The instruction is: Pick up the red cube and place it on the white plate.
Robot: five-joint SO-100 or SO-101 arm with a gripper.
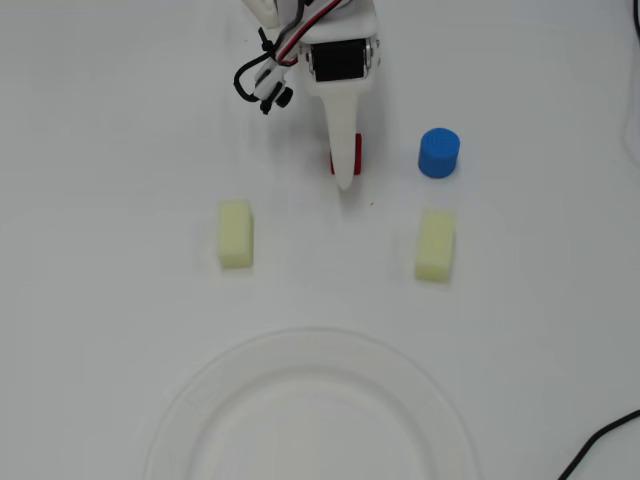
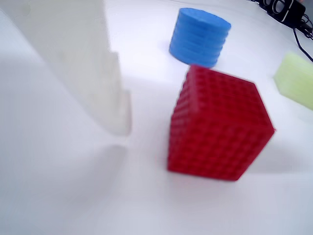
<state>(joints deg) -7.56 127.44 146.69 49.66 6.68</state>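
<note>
The red cube [image 1: 357, 155] sits on the white table, mostly hidden under my gripper [image 1: 345, 172] in the overhead view, with red showing on both sides of the white finger. In the wrist view the cube [image 2: 217, 129] rests on the table just right of one white finger [image 2: 83, 63], with a narrow gap between them. The other finger is out of view. The gripper looks open around the cube. The white plate [image 1: 195, 400] lies at the bottom of the overhead view, empty.
A blue cylinder [image 1: 438, 152] stands right of the cube and shows behind it in the wrist view [image 2: 200, 36]. Two pale yellow blocks [image 1: 235, 232] [image 1: 435, 244] lie between the cube and the plate. A black cable [image 1: 600, 445] crosses the bottom right corner.
</note>
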